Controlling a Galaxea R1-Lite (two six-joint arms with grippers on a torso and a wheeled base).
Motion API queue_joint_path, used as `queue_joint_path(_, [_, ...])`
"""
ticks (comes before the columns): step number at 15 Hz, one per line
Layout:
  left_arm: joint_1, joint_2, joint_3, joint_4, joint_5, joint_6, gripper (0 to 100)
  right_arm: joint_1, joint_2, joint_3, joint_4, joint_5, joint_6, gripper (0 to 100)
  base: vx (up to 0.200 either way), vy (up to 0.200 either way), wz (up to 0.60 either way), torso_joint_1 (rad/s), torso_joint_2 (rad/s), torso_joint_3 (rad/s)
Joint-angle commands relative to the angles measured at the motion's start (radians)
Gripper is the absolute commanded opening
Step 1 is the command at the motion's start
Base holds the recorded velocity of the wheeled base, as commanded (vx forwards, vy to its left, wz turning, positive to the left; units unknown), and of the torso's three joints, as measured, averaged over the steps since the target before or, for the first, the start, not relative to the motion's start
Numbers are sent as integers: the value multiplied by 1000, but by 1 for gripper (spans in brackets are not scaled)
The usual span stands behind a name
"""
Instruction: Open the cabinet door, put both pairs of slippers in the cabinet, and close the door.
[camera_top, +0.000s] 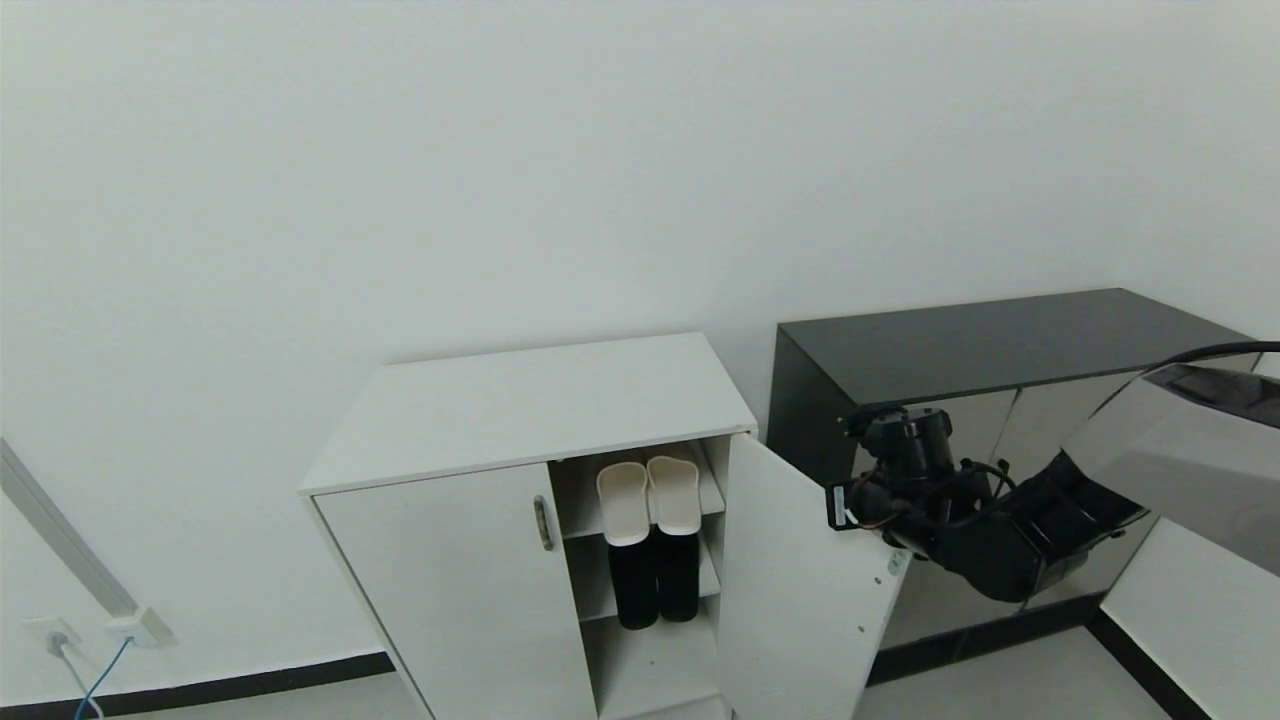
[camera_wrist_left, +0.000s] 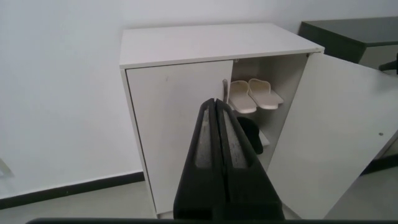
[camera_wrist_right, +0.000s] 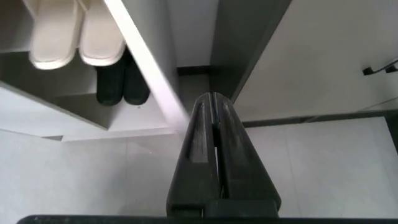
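The right gripper (camera_wrist_right: 214, 98) is keeping its 2 fingers pressed together, holding nothing. In its wrist view the tips are sitting just beside the thin free edge of the open door (camera_wrist_right: 149, 74); whether they are touching it, I cannot tell. In the head view the right arm (camera_top: 980, 540) is coming in from 3 o'clock of that door (camera_top: 800, 580), on its outer face, near the top corner.

The left gripper (camera_wrist_left: 216, 102) is likewise holding its fingers together and empty. It is pointing at the cabinet (camera_wrist_left: 211, 43) from well apart, toward the closed left door (camera_wrist_left: 180, 118).

Both pairs are lying inside. The white slippers (camera_top: 650, 497) are resting on the upper shelf with their toes hanging over its front, and the black slippers (camera_top: 655, 580) are sitting at 6 o'clock of them, on the shelf below.

So closing is probably the step in hand. The door is looking like a stiff, light board swinging on hinges, and its smooth face is likely offering little friction. It needs no grasp. I judge a flat push on the outer face, close to the free edge and far from the hinges, to be the place to take it. The overhanging white toes may be getting in the door's way.

A dark sideboard (camera_top: 1000, 340) is standing at 3 o'clock of the cabinet.
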Motion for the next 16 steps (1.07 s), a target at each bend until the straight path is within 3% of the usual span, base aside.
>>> queue_joint_path(1, [1, 0, 0, 0, 0, 0, 0, 45, -51, 34, 6, 0, 7, 0, 0, 0, 0, 0, 0, 0])
queue_joint_path(7, [1, 0, 0, 0, 0, -1, 0, 208, -120, 79, 34, 0, 51, 0, 0, 0, 0, 0, 0, 0])
queue_joint_path(12, [1, 0, 0, 0, -1, 0, 0, 134, -68, 69, 34, -1, 45, 0, 0, 0, 0, 0, 0, 0])
queue_joint_path(16, [1, 0, 0, 0, -1, 0, 0, 125, -10, 65, 30, 2, 44, 0, 0, 0, 0, 0, 0, 0])
